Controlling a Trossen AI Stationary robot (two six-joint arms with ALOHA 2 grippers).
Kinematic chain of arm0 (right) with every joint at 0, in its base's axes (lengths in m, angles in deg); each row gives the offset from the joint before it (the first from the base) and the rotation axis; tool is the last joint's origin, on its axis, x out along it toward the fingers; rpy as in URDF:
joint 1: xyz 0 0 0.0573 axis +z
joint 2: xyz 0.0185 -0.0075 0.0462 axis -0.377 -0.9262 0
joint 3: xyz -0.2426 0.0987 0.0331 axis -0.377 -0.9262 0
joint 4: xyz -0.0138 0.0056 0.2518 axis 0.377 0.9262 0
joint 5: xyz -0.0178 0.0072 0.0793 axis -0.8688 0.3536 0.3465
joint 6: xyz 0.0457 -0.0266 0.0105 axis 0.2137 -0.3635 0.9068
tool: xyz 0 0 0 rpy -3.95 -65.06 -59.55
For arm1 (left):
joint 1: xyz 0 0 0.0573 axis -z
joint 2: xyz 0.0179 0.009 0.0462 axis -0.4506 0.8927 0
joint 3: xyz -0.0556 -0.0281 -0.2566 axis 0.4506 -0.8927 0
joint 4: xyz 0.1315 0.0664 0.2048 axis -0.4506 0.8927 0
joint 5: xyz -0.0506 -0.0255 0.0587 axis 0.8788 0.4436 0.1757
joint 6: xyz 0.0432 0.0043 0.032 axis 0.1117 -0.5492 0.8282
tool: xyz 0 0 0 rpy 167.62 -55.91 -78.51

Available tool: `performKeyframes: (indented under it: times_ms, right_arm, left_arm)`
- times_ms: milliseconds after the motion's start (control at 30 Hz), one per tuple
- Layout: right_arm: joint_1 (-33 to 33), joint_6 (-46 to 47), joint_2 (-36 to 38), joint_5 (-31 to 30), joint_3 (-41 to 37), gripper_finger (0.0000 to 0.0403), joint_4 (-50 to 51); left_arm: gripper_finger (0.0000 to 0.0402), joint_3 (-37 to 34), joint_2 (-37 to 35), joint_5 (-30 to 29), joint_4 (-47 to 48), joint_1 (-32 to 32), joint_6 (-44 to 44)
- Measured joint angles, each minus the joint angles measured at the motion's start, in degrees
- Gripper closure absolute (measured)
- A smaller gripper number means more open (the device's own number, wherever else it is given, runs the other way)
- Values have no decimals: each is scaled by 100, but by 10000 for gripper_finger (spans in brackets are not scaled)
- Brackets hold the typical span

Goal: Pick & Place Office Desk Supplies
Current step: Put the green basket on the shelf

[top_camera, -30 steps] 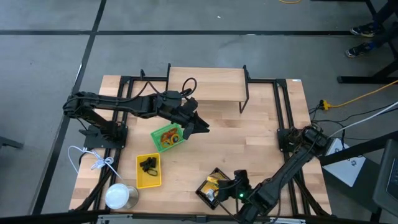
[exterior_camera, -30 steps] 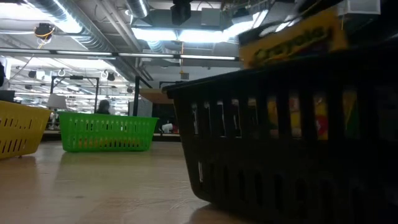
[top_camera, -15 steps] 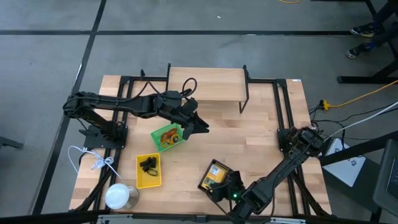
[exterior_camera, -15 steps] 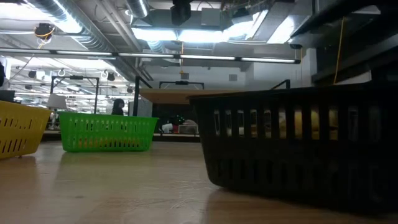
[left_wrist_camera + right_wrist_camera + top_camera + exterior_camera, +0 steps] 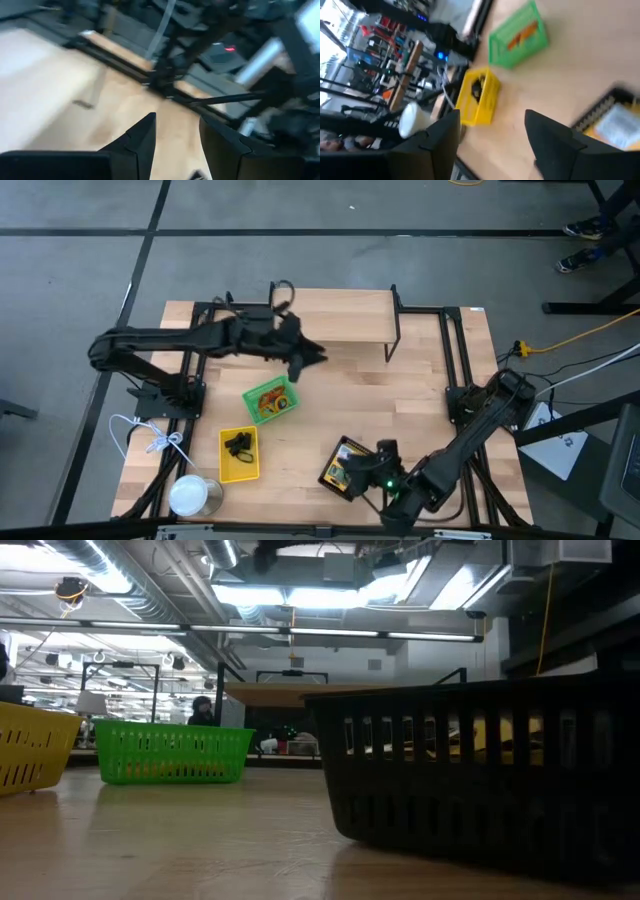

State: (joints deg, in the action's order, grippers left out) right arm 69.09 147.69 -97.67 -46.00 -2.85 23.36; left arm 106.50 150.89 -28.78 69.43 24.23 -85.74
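With my right gripper (image 5: 385,452) spread apart, empty, beside the black mesh tray (image 5: 345,467), printed boxes (image 5: 347,471) lie inside; left gripper (image 5: 312,357) parted, empty.

A: Any writing you can make out anywhere?

B: None that reads. The yellow printed boxes (image 5: 345,468) in the black mesh tray (image 5: 334,484), lower middle of the high view, carry print, but it is far too small.

A: And through the tray's slats in the low view?

B: Only yellow patches, no letters.
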Motion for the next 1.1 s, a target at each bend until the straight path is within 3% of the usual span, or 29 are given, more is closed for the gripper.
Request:
performKeyframes:
  times_ms: [100,233,400,533,733,967,1100]
  right_arm:
    - [-111,-359,345,-198,0,181,306]
    - [-290,-1085,864,-133,0,186,710]
    - [-538,-2309,1530,-57,0,190,973]
    - [-795,-3267,2007,279,0,191,1111]
    - [-1066,-4330,2505,542,0,191,1220]
    - [-1261,-4864,2690,664,0,191,1287]
    - [-1337,-4978,2690,913,0,191,1415]
  left_arm:
    - [256,0,-383,-558,819,-122,114]
    - [256,0,-789,-1725,2327,-43,22]
    - [256,2,-934,-2915,3778,472,-1079]
    - [256,4,-817,-3403,4606,1048,-1786]
    - [256,2,-415,-3173,5420,1837,-2565]
    - [256,2,473,-3121,5247,2286,-3708]
    - [256,28,1159,-2779,4749,2377,-3804]
